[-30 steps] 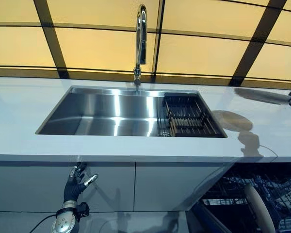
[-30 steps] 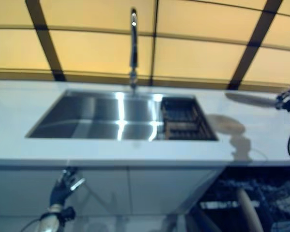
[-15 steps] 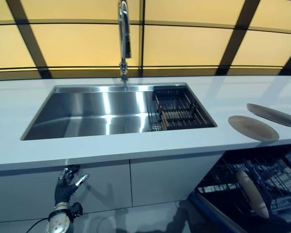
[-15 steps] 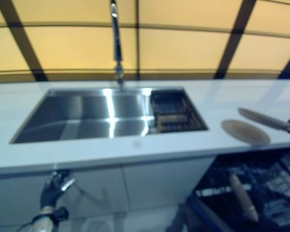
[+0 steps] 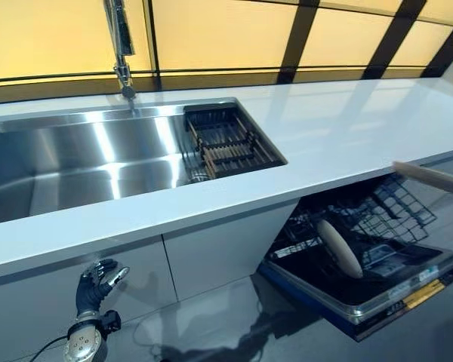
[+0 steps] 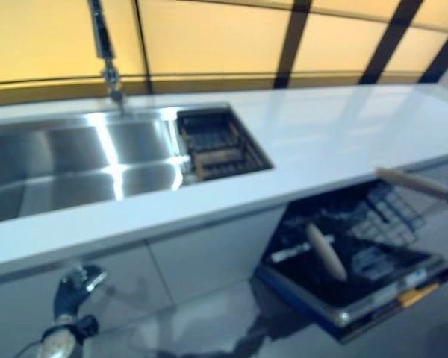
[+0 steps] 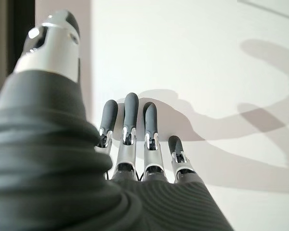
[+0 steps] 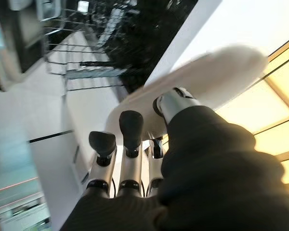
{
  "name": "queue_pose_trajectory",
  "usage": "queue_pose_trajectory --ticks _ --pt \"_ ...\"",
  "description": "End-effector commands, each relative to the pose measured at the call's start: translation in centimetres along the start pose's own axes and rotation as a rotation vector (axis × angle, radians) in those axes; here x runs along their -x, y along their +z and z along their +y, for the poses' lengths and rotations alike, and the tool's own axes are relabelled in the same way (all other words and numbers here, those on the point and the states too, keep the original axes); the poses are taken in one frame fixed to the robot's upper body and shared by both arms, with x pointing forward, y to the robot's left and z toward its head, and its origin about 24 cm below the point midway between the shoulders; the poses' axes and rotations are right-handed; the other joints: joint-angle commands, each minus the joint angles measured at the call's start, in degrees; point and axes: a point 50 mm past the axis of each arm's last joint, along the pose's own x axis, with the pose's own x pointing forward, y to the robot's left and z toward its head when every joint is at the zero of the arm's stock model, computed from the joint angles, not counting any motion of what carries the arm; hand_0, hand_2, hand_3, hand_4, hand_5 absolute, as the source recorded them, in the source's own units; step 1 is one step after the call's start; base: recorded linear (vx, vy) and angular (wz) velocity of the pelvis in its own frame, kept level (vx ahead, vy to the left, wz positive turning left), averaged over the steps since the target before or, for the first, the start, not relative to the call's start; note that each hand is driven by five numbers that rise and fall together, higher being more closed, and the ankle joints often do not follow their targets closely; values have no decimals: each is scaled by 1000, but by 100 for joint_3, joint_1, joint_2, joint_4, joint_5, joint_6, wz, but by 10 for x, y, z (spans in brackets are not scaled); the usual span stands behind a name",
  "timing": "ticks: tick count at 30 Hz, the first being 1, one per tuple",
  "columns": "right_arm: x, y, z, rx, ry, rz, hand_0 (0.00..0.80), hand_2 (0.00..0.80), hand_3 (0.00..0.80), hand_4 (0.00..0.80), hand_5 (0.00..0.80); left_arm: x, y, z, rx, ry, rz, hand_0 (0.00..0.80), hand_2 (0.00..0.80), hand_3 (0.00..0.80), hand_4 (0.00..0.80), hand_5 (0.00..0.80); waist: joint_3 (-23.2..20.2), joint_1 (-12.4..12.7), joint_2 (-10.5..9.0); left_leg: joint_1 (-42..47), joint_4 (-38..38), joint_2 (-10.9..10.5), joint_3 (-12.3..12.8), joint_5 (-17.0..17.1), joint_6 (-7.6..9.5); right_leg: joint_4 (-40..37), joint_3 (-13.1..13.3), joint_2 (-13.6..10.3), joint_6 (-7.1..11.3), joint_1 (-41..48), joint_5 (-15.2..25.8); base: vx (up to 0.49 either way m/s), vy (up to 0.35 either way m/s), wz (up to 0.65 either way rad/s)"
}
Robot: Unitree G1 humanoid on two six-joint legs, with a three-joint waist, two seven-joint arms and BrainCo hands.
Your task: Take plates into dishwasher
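The white surface (image 5: 340,136) ran across the whole scene, with the steel sink (image 5: 83,162) set into it and a dark rack (image 5: 226,143) at one end of the sink. Under the surface, on the robot's right, the dishwasher (image 5: 362,249) stood open, and its lower basket (image 5: 385,219) was pulled out.

The task seemed to be partly done. One plate (image 5: 340,247) already stood on its edge in the basket. A second plate (image 5: 430,176) was in the air above the open dishwasher, beyond the edge of the surface, carried nearly on its edge. No other plate could be seen on the surface or in the sink, so this one was probably the last that the views showed. It was not yet in the basket. It would have to be lowered between the wires beside the first plate.

In the right wrist view the right robot hand (image 8: 135,144) held this plate: the thumb lay on one face of the plate near its rim, and the fingers (image 8: 131,126) were on the other face, so the grip was a narrow pinch. The left robot hand (image 5: 93,285) hung low in front of the white cabinet door (image 5: 211,256), well apart from the dishwasher. Its fingers (image 7: 130,113) were straight and loosely spread, and it held nothing.
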Motion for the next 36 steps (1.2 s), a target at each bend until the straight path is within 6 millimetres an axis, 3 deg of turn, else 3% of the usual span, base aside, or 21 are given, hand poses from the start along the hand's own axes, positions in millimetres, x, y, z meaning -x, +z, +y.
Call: queue_pose_trajectory --ticks 1,7,13,24,31,36 --pt "7 31 -32 -48 -84 -130 800 800 800 800 800 -24 43 -30 56 -95 -220 0 0 0 0 0 -310 -279 79 -377 78 -32 -386 80 313 159 46 -486 549 530 376 -22 -12 -6" --pt "13 19 -38 -47 -70 -83 800 800 800 800 800 -22 40 -35 56 -106 -218 0 0 0 0 0 -330 -467 72 -184 37 -24 -483 10 330 337 212 -410 507 317 323 -4 -19 -12" --pt "14 2 -27 -67 -20 -42 800 800 800 800 800 -24 43 -33 48 -111 -229 0 0 0 0 0 -324 -542 71 -91 17 2 -474 -20 337 404 256 -391 520 211 359 -5 -40 -7" --pt "4 -20 28 -136 126 12 800 800 800 800 800 -31 56 -35 48 -126 -273 0 0 0 0 0 -179 -523 148 -49 5 40 -504 -20 341 545 151 -437 513 72 377 -4 -21 -2" --pt "-1 -15 70 -187 213 0 800 800 800 800 800 -31 57 -36 46 -138 -275 0 0 0 0 0 -82 -484 248 -54 -10 44 -603 -6 336 544 83 -413 471 74 260 -3 -10 1" --pt "-5 -8 87 -208 240 -22 800 800 800 800 800 -31 60 -40 48 -156 -290 0 0 0 0 0 -33 -450 314 -113 -22 50 -656 31 295 499 36 -380 428 67 199 -27 -32 6"
